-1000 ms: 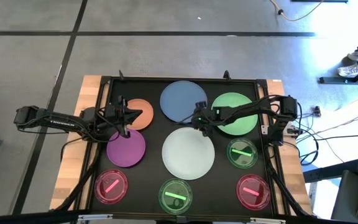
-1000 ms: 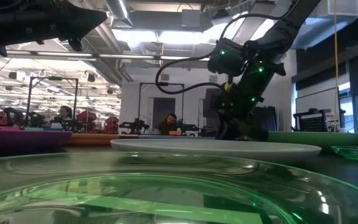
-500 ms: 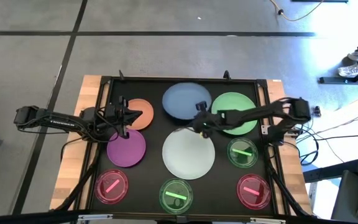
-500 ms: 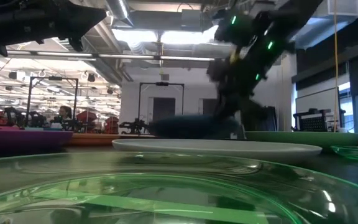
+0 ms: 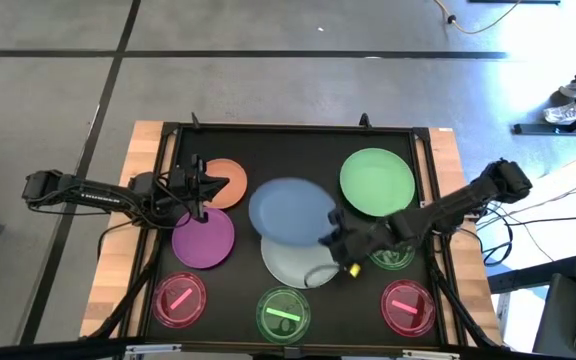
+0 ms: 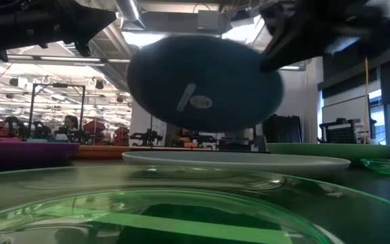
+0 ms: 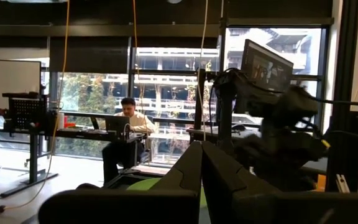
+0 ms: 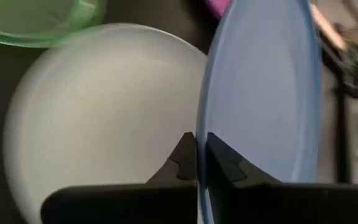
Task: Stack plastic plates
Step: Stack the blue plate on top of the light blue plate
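The right claw (image 5: 340,240) is clenched on the rim of the blue plate (image 5: 290,212), the two fingers pinching its edge in the right wrist view, and it carries the plate in the air, clear of the table (image 5: 298,145). From above, the blue plate overlaps the far-left part of the white plate (image 5: 303,265), which lies flat near the middle of the table. The low view shows the blue plate (image 6: 205,83) tilted, its underside turned toward the front, hanging above the white plate (image 6: 235,161) with a clear gap between them. What matters for the coming move, I'd judge, is that the blue plate sits off-centre from the white one, toward the far left, and is not level; the claw would need to bring it nearer and flatten it before letting go. The green plate (image 5: 377,181) lies just beyond, at the far right. The left claw (image 5: 200,187) waits, pressed shut on nothing, between the orange plate (image 5: 225,183) and the purple plate (image 5: 203,240); the right arm is clearly the one on this job. Small pink and green dishes sit along the near edge.
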